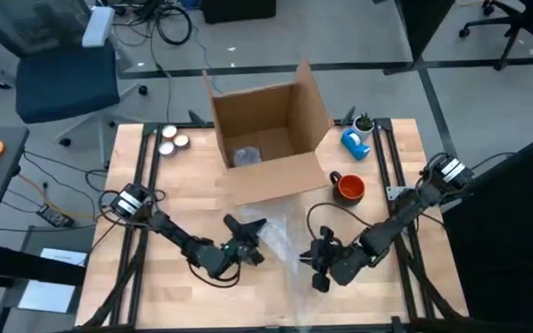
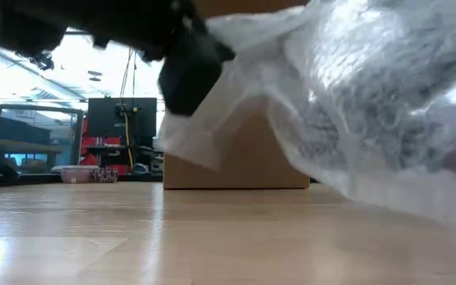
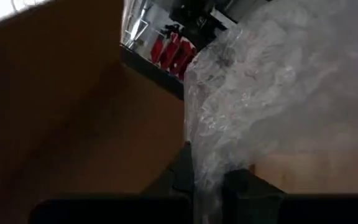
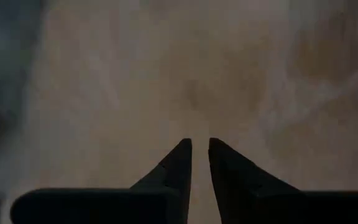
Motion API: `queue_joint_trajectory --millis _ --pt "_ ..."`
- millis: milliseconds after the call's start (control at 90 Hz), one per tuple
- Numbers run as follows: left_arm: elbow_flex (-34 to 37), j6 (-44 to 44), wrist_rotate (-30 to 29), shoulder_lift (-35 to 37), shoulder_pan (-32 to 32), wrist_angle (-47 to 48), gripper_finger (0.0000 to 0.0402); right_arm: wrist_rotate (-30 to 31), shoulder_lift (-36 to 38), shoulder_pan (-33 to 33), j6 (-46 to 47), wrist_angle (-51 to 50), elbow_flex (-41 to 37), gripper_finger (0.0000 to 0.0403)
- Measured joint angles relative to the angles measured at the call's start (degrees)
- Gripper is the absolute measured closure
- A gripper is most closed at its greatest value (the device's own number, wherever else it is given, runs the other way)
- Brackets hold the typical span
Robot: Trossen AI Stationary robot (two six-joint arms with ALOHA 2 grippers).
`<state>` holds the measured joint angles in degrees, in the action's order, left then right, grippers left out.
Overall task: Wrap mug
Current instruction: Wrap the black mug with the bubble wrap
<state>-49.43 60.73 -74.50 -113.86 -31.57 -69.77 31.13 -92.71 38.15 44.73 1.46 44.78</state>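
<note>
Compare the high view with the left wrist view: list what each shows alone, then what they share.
Only the high view shows the orange mug standing bare beside the cardboard box, a blue mug, and the right gripper low over the wrap. Only the left wrist view shows the left gripper's fingers pinching an edge of the bubble wrap, lifted. Both show the box, the wrap and the left gripper.

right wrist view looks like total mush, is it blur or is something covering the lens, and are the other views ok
Right wrist view: only the right gripper reads clearly, beyond is a soft haze. Low view: bubble wrap looms near the lens, backlit room. High view: evenly lit.
</note>
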Motion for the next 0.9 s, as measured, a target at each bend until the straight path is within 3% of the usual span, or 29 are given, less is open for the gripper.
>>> queue_joint_trajectory --millis 189,333,489,700,900 --pt "4.6 -9.2 2.5 0.0 -0.3 5.8 0.0400 -8.7 0.0 -3.6 5.2 -0.1 -3.7 0.0376" --pt "5.0 -13.1 11.8 0.0 -1.2 7.0 0.0388 -15.8 0.0 -5.6 8.2 -9.7 -3.8 0.0380" --pt "4.9 -28.2 24.4 0.1 -0.4 8.5 0.0368 -17.1 0.7 -7.2 10.8 -19.0 -3.2 0.0382" --pt "4.9 -48.0 43.4 4.8 3.3 26.8 0.0344 -19.0 1.3 -7.6 9.6 -20.4 -3.3 0.0383" --pt "4.9 -55.2 46.2 10.9 4.8 45.4 0.0327 -21.3 1.3 -7.1 11.2 -25.0 -3.2 0.0383"
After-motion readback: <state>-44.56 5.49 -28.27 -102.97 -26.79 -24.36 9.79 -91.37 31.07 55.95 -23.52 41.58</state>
